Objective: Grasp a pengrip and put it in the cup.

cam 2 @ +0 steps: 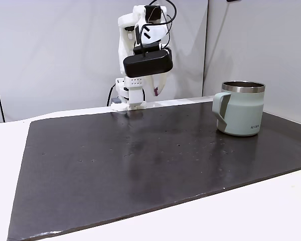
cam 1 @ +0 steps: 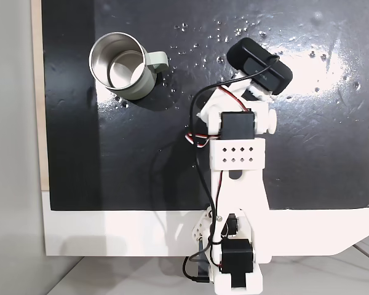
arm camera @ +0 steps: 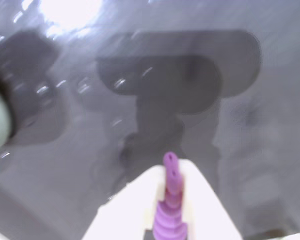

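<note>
Pengrip (arm camera: 172,200) sitting pinched between the jaws in the wrist view, tip poking out toward 12 o'clock; jaws closing snugly along its ribbed sides; looking soft, light, squashy, so gentle mid-body hold suits; cup (cam 1: 124,65) standing at 10 o'clock from the gripper (arm camera: 171,172) on the desk (cam 1: 326,160).

From my remote seat this looks like a small lab or office test corner: a white counter (cam 2: 271,211) under a black mat (cam 2: 140,160), plain grey partition walls (cam 2: 55,50) behind.

cup (cam 1: 124,66) upper left (steel inside), arm (cam 1: 237,184) — mat (cam 1: 141,160)
</note>
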`<control>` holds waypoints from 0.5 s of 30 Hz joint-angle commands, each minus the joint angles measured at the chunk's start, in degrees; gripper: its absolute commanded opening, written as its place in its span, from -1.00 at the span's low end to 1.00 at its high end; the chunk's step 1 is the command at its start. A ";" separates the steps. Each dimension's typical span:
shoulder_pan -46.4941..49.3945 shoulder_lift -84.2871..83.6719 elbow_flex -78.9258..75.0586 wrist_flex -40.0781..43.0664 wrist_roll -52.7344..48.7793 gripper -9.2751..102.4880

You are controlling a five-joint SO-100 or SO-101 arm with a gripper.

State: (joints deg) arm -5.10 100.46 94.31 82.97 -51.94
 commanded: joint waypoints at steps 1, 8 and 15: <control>-4.39 3.16 -7.73 3.25 7.12 -0.83; -13.80 -6.06 -26.10 10.63 21.80 -0.83; -19.07 -25.58 -59.68 21.80 36.74 -0.83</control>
State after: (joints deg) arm -22.68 77.52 50.71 102.48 -19.95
